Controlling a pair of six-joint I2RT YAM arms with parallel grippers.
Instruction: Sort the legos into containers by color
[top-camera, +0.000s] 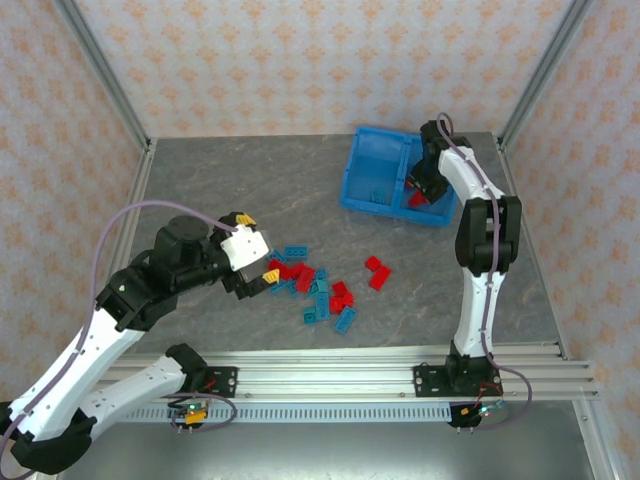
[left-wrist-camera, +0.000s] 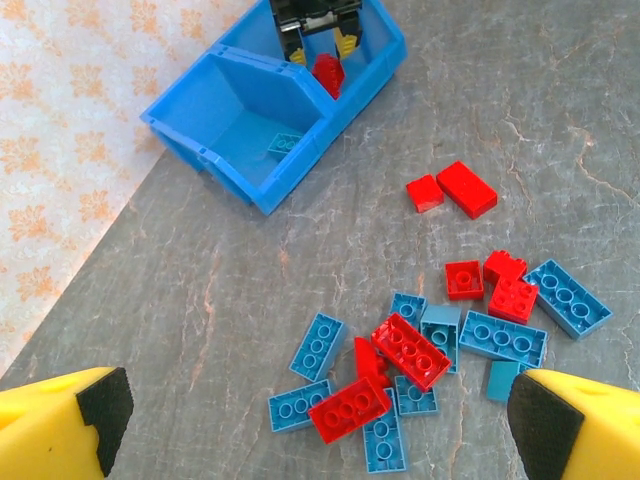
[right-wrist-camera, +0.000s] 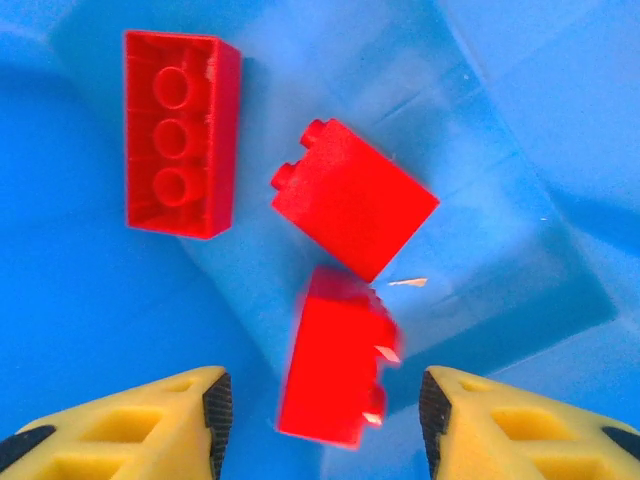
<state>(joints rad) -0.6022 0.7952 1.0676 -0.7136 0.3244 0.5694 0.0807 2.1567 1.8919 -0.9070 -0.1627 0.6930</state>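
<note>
So the right end effector hangs straight over the bin's right-hand compartment with its fingers apart. A blurry red brick sits in the gap with daylight on both sides, so we'd call it loose, not clamped. Two more red bricks lie below and ahead of it on the compartment floor (one, an upturned brick, shows its hollow underside). The other compartment has a teal brick in it.

What matters next, we reckon: the loose legos on the counter lie under and just ahead of the left end effector, whose fingers stand spread wide, holding nothing. That arm is far closer to the pile than the right one. The closest red brick has its long axis running almost finger to finger, so we'd guess the wrist needs a turn to pinch across the short side. No brand, label or writing we can read.
</note>
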